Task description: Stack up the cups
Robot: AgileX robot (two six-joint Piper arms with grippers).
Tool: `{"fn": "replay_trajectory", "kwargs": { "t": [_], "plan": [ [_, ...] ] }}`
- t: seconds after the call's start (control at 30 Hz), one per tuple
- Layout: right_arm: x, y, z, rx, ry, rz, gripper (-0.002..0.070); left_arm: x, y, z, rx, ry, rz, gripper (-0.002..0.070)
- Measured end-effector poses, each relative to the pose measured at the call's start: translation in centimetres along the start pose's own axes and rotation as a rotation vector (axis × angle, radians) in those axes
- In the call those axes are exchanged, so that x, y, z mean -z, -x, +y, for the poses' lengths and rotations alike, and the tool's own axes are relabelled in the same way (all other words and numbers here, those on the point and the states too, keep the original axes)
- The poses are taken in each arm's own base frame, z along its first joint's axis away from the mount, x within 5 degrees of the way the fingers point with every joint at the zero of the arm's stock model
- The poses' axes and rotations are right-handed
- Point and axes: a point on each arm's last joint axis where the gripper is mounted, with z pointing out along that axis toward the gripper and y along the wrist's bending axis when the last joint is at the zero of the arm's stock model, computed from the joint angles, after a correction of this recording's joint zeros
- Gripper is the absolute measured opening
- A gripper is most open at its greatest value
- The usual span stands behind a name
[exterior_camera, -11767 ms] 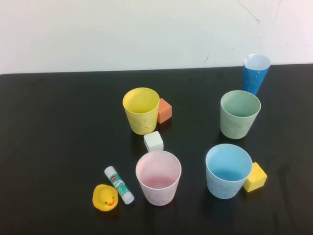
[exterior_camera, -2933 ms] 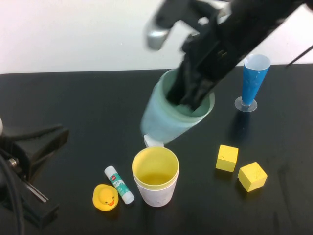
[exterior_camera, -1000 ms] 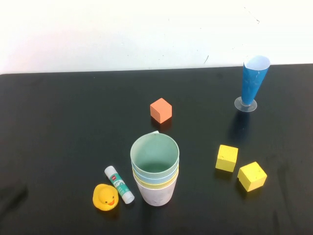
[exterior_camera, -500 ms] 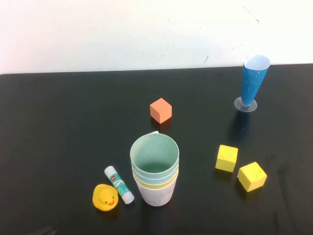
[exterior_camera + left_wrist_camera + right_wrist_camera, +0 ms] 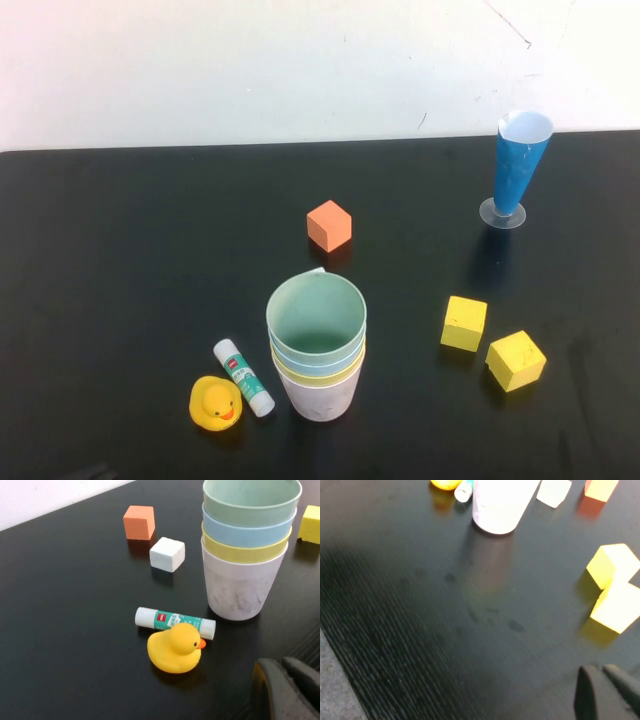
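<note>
— Near the front of the black table (image 5: 120,250), what stands by the rubber duck (image 5: 215,403)?

— All 4 cups, nested upright in 1 stack just right of the duck: the pink cup (image 5: 320,394) at the bottom on the table, the yellow cup (image 5: 318,373) in it, then the light blue cup (image 5: 316,357), and the sage green cup (image 5: 316,314) on top with its mouth open upward.

— And close around the stack?

— A glue stick (image 5: 243,377) lies between the duck and the stack, touching the duck in the left wrist view. A white cube (image 5: 167,554) sits just behind the stack, and an orange cube (image 5: 329,225) lies farther back. 2 yellow cubes (image 5: 464,323) (image 5: 515,360) sit to the stack's right, near each other. A dark-blue cone (image 5: 518,165) on a clear base stands well apart, far back and right.

— Where are the grippers?

— Only the left one's tip shows from above, at the front left edge. The left gripper (image 5: 285,687) shows as dark tips at the edge of its own wrist view, on the duck's side of the stack; the right gripper (image 5: 602,692) likewise, on the side of the yellow cubes. Both pairs of jaws are together. Neither touches a cup.
</note>
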Motion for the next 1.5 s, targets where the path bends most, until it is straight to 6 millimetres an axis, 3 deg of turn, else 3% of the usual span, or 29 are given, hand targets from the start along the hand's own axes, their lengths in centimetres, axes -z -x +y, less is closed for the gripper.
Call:
{"fn": "replay_trajectory", "kwargs": {
  "t": [0.3, 0.53, 0.77, 1.1, 1.5],
  "plan": [
    [0.0, 0.0, 0.0, 0.000, 0.001, 0.001, 0.0000, 0.0, -1.2, 0.1, 0.015, 0.012, -0.003, 0.0002],
    [0.0, 0.0, 0.0, 0.000, 0.001, 0.001, 0.0000, 0.0, -4.3, 1.3, 0.124, 0.231, -0.073, 0.0002],
    [0.0, 0.0, 0.0, 0.000, 0.001, 0.002, 0.0000, 0.0, -5.6, 2.3, 0.209, 0.420, -0.247, 0.0001],
    [0.0, 0.0, 0.0, 0.000, 0.001, 0.003, -0.0001, -0.1, -7.2, 2.4, 0.323, 0.475, -0.092, 0.0001],
    [0.0, 0.0, 0.0, 0.000, 0.001, 0.003, -0.0001, -0.1, -7.2, 2.4, 0.326, 0.475, -0.088, 0.0002]
  ]
}}
